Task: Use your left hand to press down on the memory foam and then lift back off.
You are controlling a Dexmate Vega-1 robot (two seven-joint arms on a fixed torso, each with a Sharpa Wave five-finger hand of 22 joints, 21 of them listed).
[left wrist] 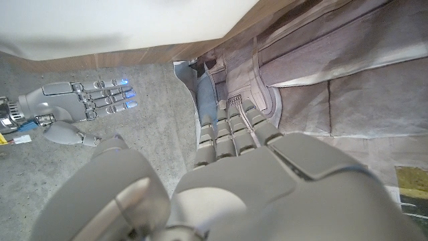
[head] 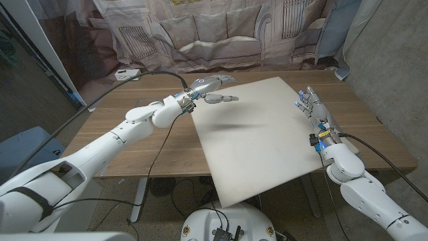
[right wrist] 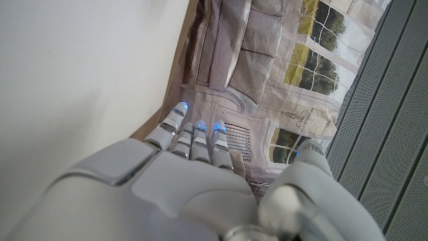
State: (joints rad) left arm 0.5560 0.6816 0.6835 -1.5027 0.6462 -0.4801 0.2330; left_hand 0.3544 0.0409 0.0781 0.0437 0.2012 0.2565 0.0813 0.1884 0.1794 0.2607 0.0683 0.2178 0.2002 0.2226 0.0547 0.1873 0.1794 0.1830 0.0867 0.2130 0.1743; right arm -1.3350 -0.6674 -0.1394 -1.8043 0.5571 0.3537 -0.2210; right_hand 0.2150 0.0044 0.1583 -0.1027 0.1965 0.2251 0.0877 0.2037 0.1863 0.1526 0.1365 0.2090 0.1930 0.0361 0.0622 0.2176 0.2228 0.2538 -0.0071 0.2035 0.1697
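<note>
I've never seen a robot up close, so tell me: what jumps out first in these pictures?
A big pale memory foam sheet covers much of the wooden table, one corner jutting past the near edge. The left hand hangs above the foam's far left edge, fingers out, casting a shadow on it. The right hand waits at the foam's right edge, fingertips lit blue, and a printed backdrop of a sofa hangs behind.

Left hand [left wrist: 267, 181] fingers [left wrist: 227, 127] extended over foam [left wrist: 100, 23].

printed sofa backdrop [head: 221, 30], wooden table [head: 134, 134], grey wall [head: 394, 73]
</note>
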